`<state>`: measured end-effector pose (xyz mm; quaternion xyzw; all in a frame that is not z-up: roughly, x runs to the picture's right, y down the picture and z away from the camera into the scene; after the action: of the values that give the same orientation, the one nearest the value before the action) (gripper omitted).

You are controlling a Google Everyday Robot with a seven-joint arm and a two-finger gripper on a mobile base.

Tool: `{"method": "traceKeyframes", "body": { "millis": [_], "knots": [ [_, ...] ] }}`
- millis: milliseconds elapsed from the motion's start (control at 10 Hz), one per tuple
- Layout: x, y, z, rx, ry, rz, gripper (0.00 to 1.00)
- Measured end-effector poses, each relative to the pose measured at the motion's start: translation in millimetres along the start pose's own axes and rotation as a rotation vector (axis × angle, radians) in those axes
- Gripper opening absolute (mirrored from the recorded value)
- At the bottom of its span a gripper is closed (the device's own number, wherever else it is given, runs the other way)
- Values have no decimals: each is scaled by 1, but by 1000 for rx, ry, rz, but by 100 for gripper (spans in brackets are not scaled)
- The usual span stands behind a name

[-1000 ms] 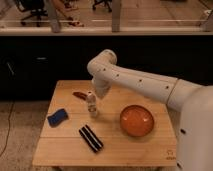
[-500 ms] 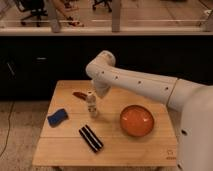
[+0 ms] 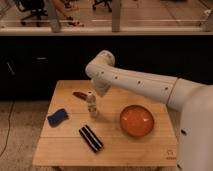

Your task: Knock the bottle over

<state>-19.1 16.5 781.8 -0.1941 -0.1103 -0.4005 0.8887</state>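
Observation:
The bottle point(image 3: 91, 105) is small, slim and whitish with a white cap. It stands upright on the wooden table point(image 3: 120, 150), left of the middle. My white arm reaches in from the right, bends at the back of the table and comes down to the gripper point(image 3: 98, 91). The gripper is to the right of the bottle's cap, with a clear gap between them. The wrist hides most of the gripper.
A flat red object point(image 3: 79, 94) lies just behind and left of the bottle. A blue object point(image 3: 57, 117) lies at the left. A dark striped object point(image 3: 90, 138) lies in front. An orange bowl point(image 3: 136, 120) sits to the right.
The arm has shifted only slightly near the bottle. The bottle stands upright in the same spot.

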Motion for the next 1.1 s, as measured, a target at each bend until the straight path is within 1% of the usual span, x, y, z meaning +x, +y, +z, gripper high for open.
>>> {"method": "traceKeyframes", "body": {
  "millis": [300,600,900,1000,1100],
  "knots": [
    [6,-3,3,7,4,20,0],
    [4,-6,5,15,-4,19,0],
    [-14,-11,-1,37,-19,-21,0],
    [-21,-13,-4,51,-26,-41,0],
    [-29,-14,-7,61,-39,-60,0]
  ]
}}
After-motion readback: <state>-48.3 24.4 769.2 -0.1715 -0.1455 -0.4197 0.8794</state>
